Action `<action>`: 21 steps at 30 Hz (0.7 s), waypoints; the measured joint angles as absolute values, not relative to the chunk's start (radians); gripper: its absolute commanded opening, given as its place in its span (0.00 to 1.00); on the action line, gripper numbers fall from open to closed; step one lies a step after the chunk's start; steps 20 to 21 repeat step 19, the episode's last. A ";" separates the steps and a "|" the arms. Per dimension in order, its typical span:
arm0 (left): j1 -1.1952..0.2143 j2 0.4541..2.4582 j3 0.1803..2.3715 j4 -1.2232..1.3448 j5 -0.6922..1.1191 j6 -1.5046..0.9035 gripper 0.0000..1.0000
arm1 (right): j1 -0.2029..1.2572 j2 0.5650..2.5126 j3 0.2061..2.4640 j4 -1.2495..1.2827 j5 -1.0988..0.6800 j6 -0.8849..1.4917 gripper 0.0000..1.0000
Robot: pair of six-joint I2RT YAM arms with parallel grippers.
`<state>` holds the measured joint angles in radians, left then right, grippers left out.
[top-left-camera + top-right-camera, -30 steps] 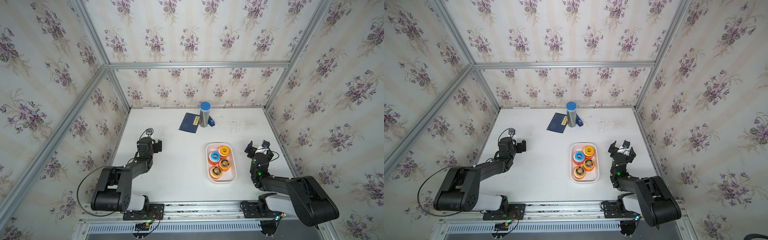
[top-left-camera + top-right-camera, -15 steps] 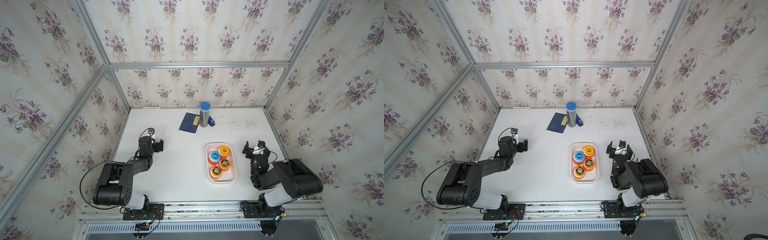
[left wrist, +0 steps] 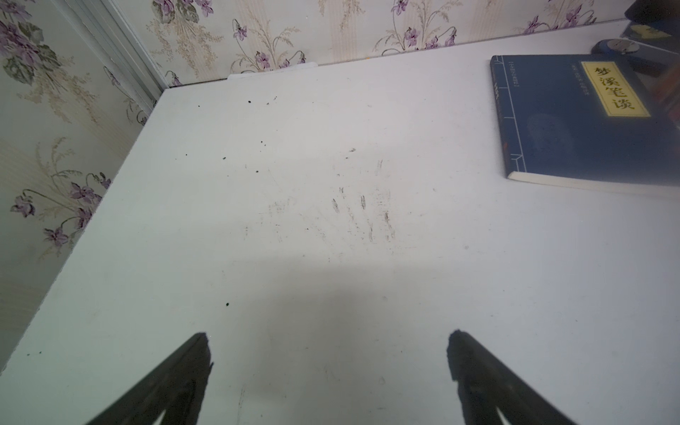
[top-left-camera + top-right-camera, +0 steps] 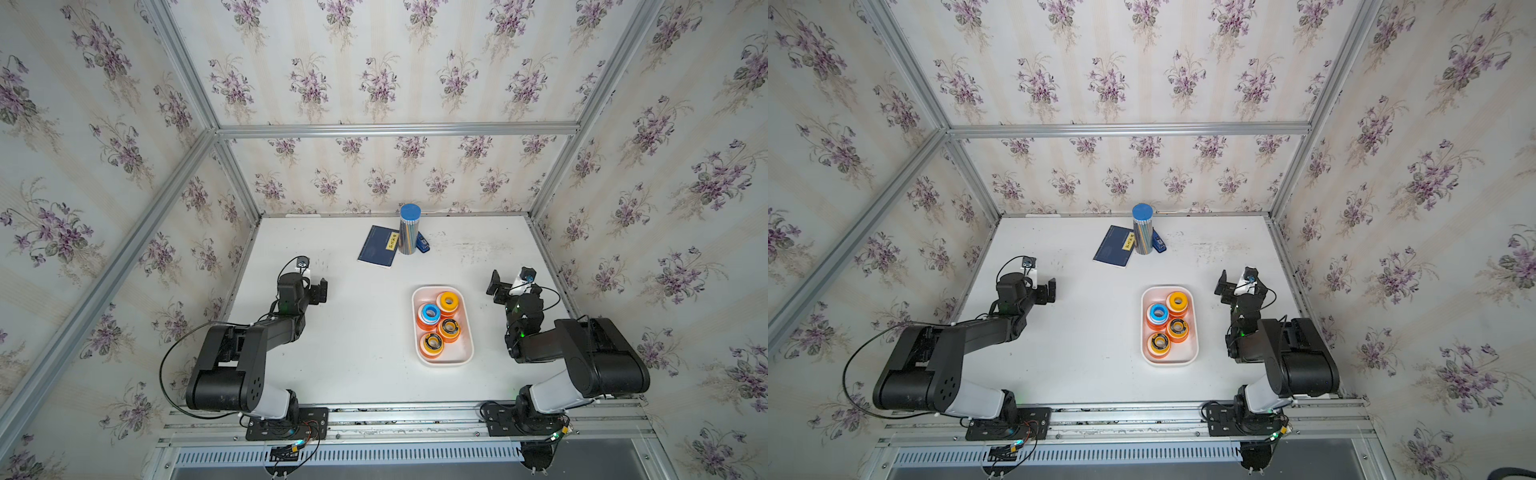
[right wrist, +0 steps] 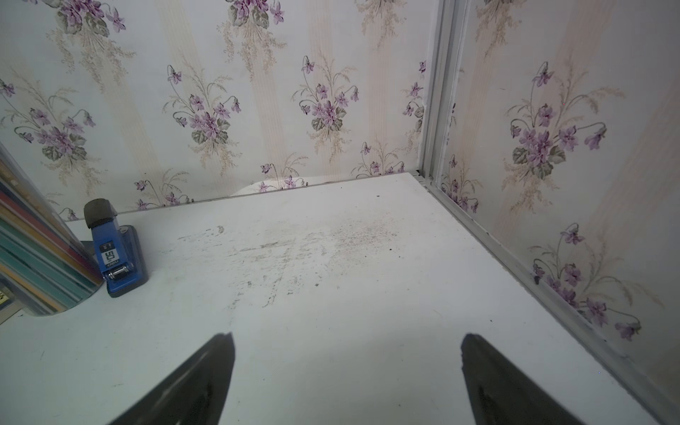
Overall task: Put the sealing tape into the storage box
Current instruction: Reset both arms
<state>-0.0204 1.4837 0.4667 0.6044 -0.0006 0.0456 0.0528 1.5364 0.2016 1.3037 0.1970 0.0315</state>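
Left arm (image 4: 266, 332): jaws spread fully wide, nothing between them, held over a bare stretch of the white surface (image 4: 353, 332); the left wrist view shows only scuffed surface between the fingertips. Far centre: dark blue notebook with a yellow label (image 4: 376, 249), tall striped cylinder with a blue cap (image 4: 409, 230) and small blue stapler (image 4: 423, 245), all well apart from the work and not part of it. Right of centre: shallow white rectangular plastic storage box (image 4: 442, 362) holding the sealing tape. Four rolls show: one yellow (image 4: 449, 301), one blue-and-white (image 4: 429, 311), two yellow with black centres (image 4: 449, 328), (image 4: 432, 341). Orange rims show beneath them; whether any rolls lie below, and how many, cannot be told. No loose roll is visible on the surface in any view. Right arm (image 4: 523, 316): jaws equally wide, empty, just beside the box. Judgement: loading looks finished; nothing evident is left to place.
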 measured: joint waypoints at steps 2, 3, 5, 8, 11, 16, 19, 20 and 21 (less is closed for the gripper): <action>-0.020 1.484 0.467 0.604 -0.001 0.046 1.00 | 0.053 1.536 0.202 1.301 0.193 0.033 1.00; -0.020 1.484 0.467 0.604 -0.001 0.046 1.00 | 0.053 1.536 0.202 1.301 0.191 0.034 1.00; -0.020 1.484 0.467 0.604 -0.001 0.046 1.00 | 0.053 1.536 0.202 1.301 0.186 0.034 1.00; -0.020 1.484 0.467 0.604 -0.001 0.046 1.00 | 0.053 1.536 0.202 1.301 0.186 0.034 1.00; -0.020 1.484 0.467 0.604 -0.001 0.046 1.00 | 0.053 1.536 0.202 1.301 0.186 0.034 1.00; -0.020 1.484 0.467 0.605 -0.001 0.046 1.00 | 0.053 1.545 0.226 1.279 0.157 0.030 1.00; -0.020 1.484 0.467 0.605 -0.001 0.046 1.00 | 0.053 1.544 0.226 1.267 0.136 0.026 1.00; -0.020 1.484 0.467 0.605 -0.001 0.046 1.00 | 0.053 1.544 0.226 1.267 0.136 0.026 1.00; -0.020 1.484 0.467 0.605 -0.001 0.046 1.00 | 0.053 1.544 0.226 1.267 0.136 0.026 1.00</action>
